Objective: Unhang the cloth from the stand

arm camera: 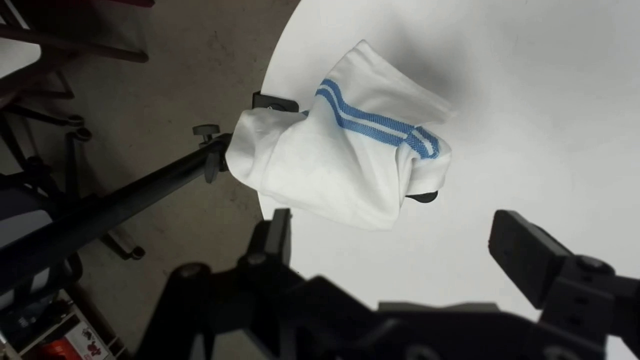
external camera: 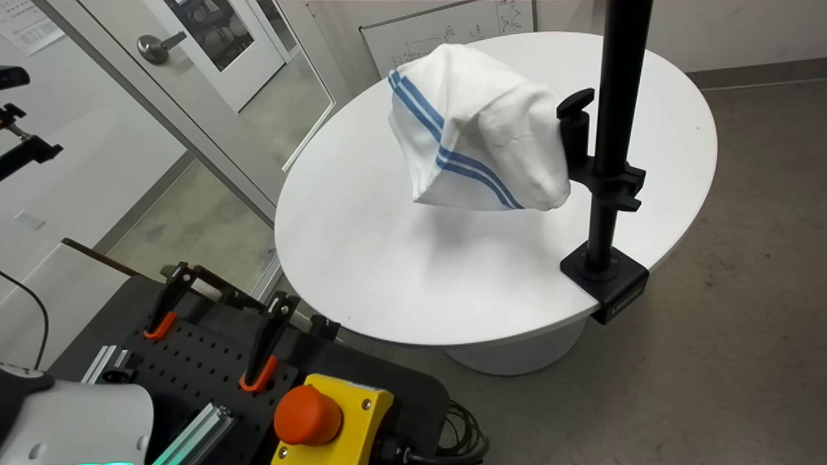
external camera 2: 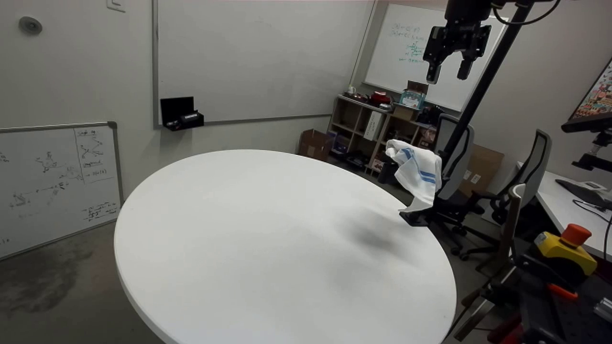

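Open air is separating the gripper (external camera 2: 448, 75), whose fingers (arm camera: 525, 255) are standing wide apart, from the cloth (arm camera: 340, 165) lower down. The stand (external camera: 619, 97) is rising from the edge of the table (external camera: 362, 271), its pole blocking the cloth's outer side; a knob (external camera: 576, 100) is jutting up just beside the cloth, and the base (external camera: 607, 278) is occupying the rim. Inward from that edge, room is opening beside the cloth and also beneath it. In the wrist view a black tip (arm camera: 424, 197) is obstructing the cloth's inner end, poking out from under it.

Tabletop (external camera: 362, 245): bright, softly shadowed below the striped towel (external camera: 484, 129).
Floor (external camera: 743, 323): dimmer.
End effector (arm camera: 392, 240): dark, blurred in the wrist view.
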